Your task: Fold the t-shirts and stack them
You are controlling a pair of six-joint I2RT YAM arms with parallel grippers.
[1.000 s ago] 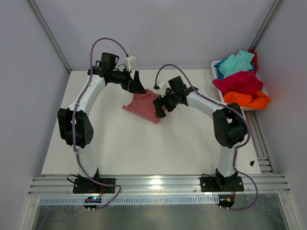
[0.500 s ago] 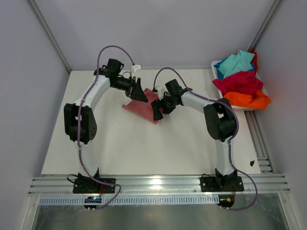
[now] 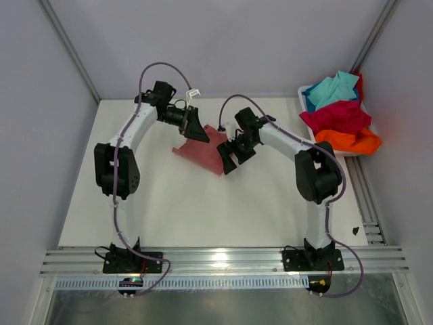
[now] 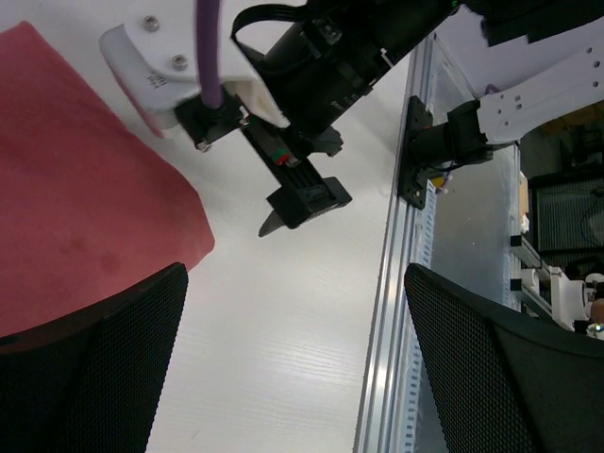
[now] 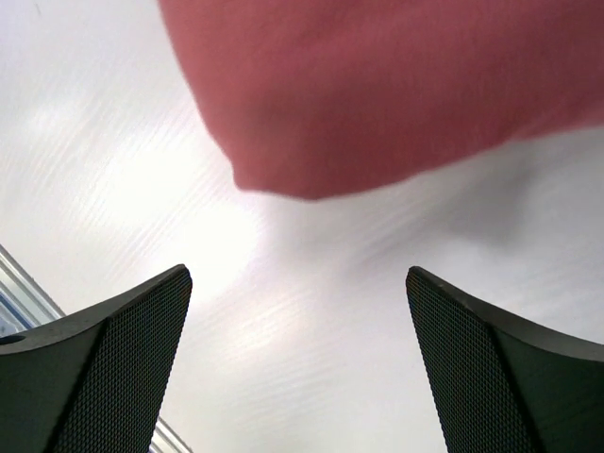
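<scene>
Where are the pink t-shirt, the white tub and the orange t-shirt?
pink t-shirt point(image 3: 199, 152): top view, its flat middle.
white tub point(image 3: 302, 89): top view, its left rim corner.
orange t-shirt point(image 3: 348, 140): top view, its bunched middle.

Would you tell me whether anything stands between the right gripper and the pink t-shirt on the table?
Nothing visible does. The right gripper, jaws open, hangs just off the edge of the pink t-shirt, with only bare table between them.

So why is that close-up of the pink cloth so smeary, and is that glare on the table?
Right wrist view: the pink shirt looks soft, blurred by the gripper's fast motion; a bright glare patch sits on the table. Left wrist view: sharp. Top view: even light, a glint on the front rail.
</scene>
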